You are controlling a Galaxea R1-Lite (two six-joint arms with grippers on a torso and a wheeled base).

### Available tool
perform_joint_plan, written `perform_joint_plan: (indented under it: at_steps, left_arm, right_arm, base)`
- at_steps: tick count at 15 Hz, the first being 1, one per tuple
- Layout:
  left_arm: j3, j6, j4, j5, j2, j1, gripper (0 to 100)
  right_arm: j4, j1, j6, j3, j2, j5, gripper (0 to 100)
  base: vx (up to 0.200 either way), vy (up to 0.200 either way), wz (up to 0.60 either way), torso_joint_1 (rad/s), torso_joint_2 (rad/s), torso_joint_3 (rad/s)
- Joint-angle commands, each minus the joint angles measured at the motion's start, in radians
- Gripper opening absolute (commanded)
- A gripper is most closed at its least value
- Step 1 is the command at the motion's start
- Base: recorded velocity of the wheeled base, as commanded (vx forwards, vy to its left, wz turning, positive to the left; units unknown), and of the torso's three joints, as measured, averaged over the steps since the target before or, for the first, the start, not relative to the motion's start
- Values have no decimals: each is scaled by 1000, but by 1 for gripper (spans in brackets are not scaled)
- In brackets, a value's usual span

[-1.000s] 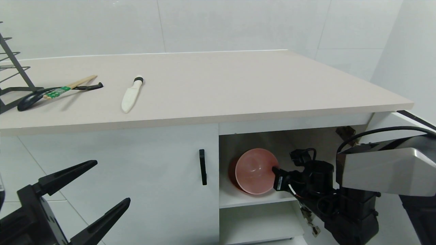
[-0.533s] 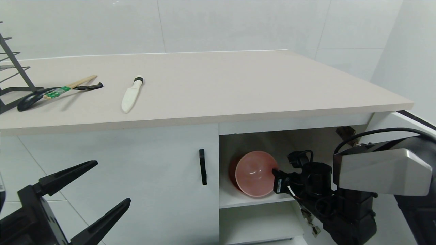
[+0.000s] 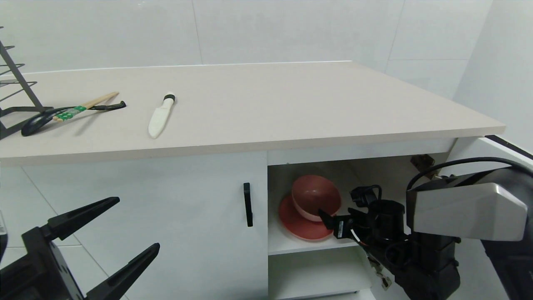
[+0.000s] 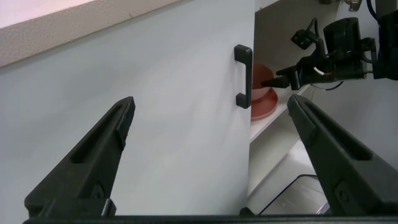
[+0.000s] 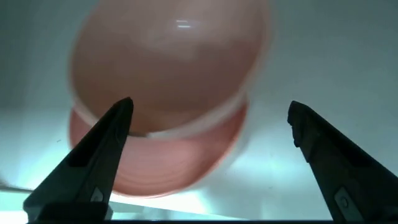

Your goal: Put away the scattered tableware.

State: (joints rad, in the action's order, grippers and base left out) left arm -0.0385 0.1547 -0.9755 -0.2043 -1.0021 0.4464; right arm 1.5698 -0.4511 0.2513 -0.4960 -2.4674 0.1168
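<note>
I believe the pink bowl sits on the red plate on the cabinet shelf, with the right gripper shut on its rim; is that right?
Not quite. The right gripper is open, spread wide and not clamping the rim, as the right wrist view shows. The rest holds: the pink bowl sits on the red plate on the cabinet shelf.

No lettering, number or sign can be read in this kitchen scene. A green band point(image 3: 73, 111) wraps the chopsticks point(image 3: 100, 99) and may carry print, though it is too small to make out. A small white sticker point(image 3: 340, 227) on the right arm's black hardware is likewise unreadable.
</note>
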Motion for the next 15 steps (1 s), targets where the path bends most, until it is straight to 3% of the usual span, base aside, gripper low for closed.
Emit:
perform_joint_plan:
  at_steps: [1, 4, 9, 15]
  left_arm:
    - [2, 0, 0, 0, -4, 0, 100]
    - [0, 0, -2, 0, -3, 0, 100]
    - [-1, 0, -2, 0, -1, 0, 100]
    - [0, -1, -2, 2, 0, 0, 100]
  right_arm:
    - [1, -14, -6, 2, 12, 4, 100]
    - [1, -77, -10, 53, 131, 6, 100]
    - [1, -199, -30, 304, 364, 9, 100]
    - [1, -144, -32, 496, 576, 12, 100]
  base:
    - [0, 0, 0, 0, 0, 0]
    - [0, 0, 0, 0, 0, 0]
    - [0, 0, 0, 0, 0, 0]
    - [0, 0, 0, 0, 0, 0]
